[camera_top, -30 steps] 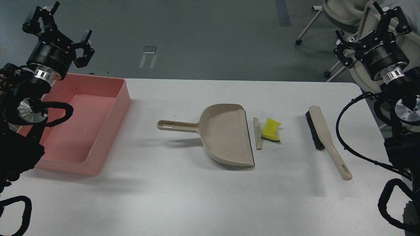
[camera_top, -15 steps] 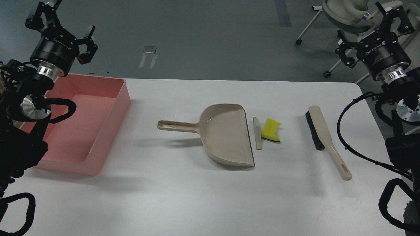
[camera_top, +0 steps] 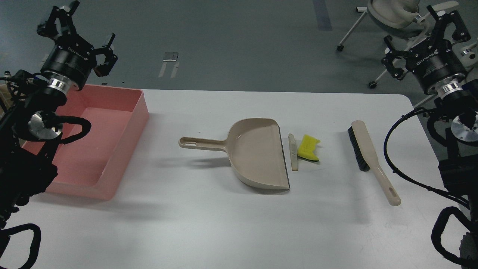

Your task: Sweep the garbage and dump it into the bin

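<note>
The garbage lies mid-table: a pale bread slice [camera_top: 294, 152] seen edge-on and a yellow sponge chunk [camera_top: 308, 148] with a dark underside, both just right of the beige dustpan's [camera_top: 254, 151] open lip. A beige hand brush [camera_top: 368, 155] with black bristles lies further right. The pink bin [camera_top: 112, 123] stands at the left and shows nothing inside. My left gripper [camera_top: 80, 26] is open and empty, raised above the bin's far edge. My right gripper [camera_top: 424, 30] is open and empty, raised beyond the table's far right corner.
The white table [camera_top: 209, 224] ends at a far edge [camera_top: 261, 90] with grey floor beyond. Office chairs [camera_top: 388, 15] stand behind the right gripper. Black cables [camera_top: 396, 149] loop off my right arm near the brush handle.
My left gripper has shifted a little to the right. My right gripper has moved slightly. The objects on the table have not moved.
</note>
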`<state>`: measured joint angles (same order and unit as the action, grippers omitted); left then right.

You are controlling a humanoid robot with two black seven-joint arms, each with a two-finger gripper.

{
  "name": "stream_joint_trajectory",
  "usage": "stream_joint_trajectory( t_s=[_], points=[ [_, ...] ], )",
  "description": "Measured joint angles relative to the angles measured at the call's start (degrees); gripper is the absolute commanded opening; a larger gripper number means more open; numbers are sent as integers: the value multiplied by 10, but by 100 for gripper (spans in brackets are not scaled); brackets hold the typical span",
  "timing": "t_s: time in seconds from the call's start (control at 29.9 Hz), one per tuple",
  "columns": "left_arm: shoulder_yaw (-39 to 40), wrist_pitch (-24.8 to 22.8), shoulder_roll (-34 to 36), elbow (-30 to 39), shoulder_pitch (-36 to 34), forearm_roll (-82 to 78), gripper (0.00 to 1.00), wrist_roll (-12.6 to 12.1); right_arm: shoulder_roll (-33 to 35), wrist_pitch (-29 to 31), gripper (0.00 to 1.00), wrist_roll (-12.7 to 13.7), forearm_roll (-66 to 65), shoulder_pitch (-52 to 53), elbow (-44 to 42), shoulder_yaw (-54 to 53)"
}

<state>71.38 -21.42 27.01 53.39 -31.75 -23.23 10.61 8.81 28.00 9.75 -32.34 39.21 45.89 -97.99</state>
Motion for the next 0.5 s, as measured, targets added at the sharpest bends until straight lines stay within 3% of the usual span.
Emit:
stream_joint_trajectory(
  t_s=[0.13, 0.5],
  points=[
    [-18, 13, 8, 54, 25, 2, 98, 3, 2, 0, 100, 0, 0, -6, 4, -1],
    [-11, 48, 48, 245, 183, 2, 98, 3, 16, 0, 100, -1, 0, -20, 4, -7]
  ],
)
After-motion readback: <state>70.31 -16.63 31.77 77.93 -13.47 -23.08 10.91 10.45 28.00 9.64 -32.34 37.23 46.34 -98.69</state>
